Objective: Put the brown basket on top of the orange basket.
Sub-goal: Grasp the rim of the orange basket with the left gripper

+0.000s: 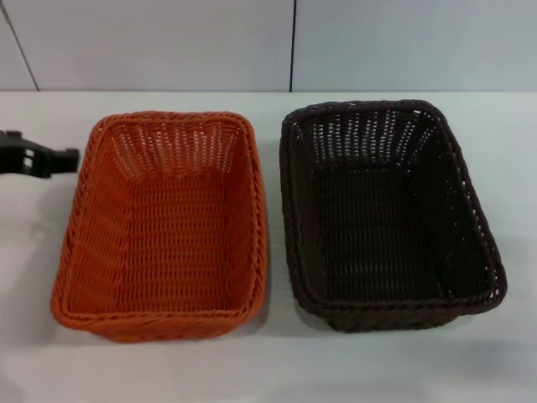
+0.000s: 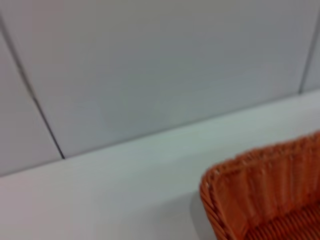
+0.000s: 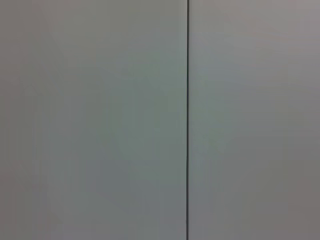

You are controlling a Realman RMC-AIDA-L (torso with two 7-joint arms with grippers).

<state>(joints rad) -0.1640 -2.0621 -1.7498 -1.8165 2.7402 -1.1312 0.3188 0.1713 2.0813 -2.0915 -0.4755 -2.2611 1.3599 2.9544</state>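
We see only a plain pale grey wall (image 3: 95,120) filling the right wrist view. One thin dark vertical seam (image 3: 187,120) runs top to bottom, a bit past the middle, splitting the wall into two flat panels. No basket, table or gripper here.

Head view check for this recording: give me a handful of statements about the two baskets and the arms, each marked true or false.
1. The brown basket already sits on top of the orange basket. False: both stand side by side on the table, apart.
2. The orange basket is on the robot's left of the brown one. True.
3. Both baskets are empty. True.
4. The left gripper is inside the orange basket. False: it is beside that basket's outer far corner, over the table.
5. The right gripper is touching the brown basket's rim. False: the right gripper does not show in any view.
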